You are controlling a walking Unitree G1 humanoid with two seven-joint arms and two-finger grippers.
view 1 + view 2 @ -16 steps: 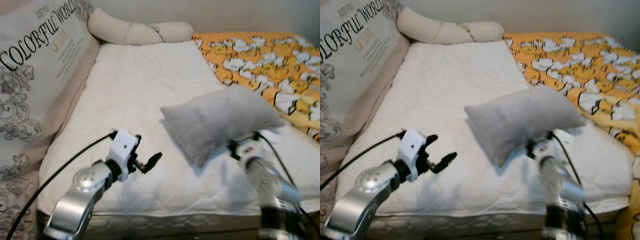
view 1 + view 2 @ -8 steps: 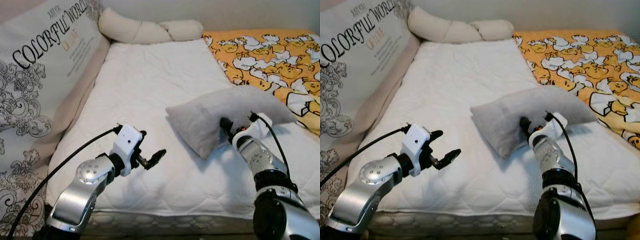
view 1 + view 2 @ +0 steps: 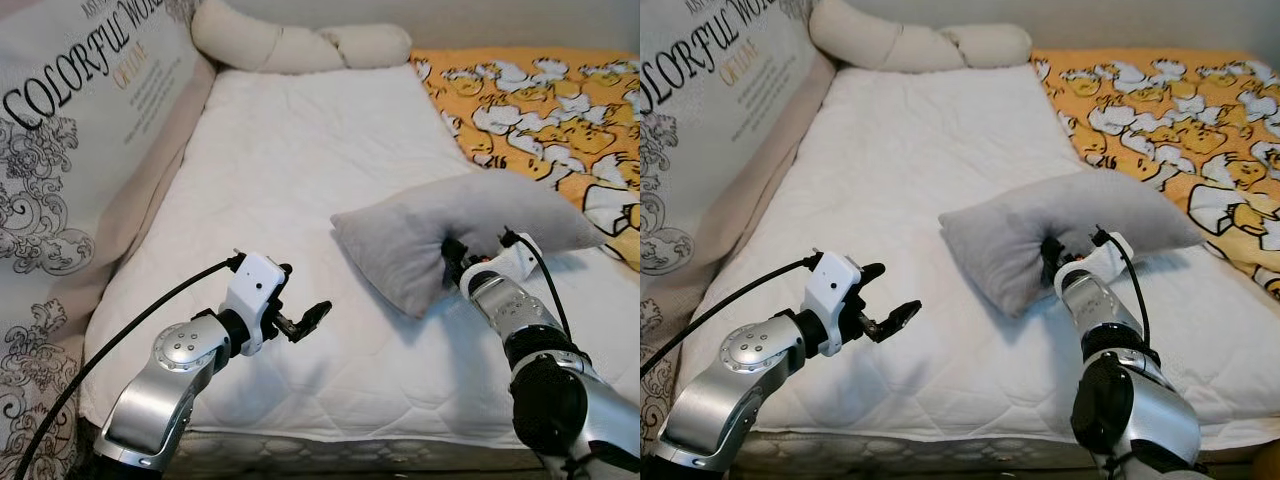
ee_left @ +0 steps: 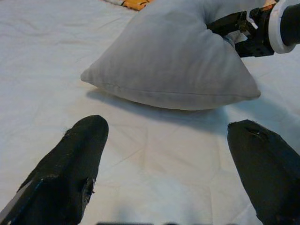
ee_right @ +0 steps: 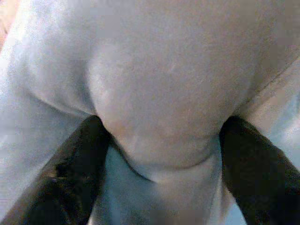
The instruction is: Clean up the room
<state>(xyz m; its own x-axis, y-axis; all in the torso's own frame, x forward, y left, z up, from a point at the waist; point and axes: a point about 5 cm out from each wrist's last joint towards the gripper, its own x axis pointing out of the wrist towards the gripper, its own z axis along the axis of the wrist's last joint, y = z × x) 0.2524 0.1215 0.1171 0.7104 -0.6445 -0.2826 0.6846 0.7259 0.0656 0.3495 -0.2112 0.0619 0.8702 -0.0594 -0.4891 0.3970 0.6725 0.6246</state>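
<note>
Right wrist view: right pincer (image 5: 161,154) pushed, still open, into the grey pillow (image 3: 470,220), which lies on the white bed (image 3: 300,170); left pincer (image 4: 168,164) spread, empty, out of this view.

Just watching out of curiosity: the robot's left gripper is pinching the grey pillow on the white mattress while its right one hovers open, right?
No, neither gripper is pinching it. The right gripper is pushed, still open, into the grey pillow, as the right wrist view shows: fabric bulges between its fingers. The left gripper hovers open over the white mattress, short of the pillow.
</note>
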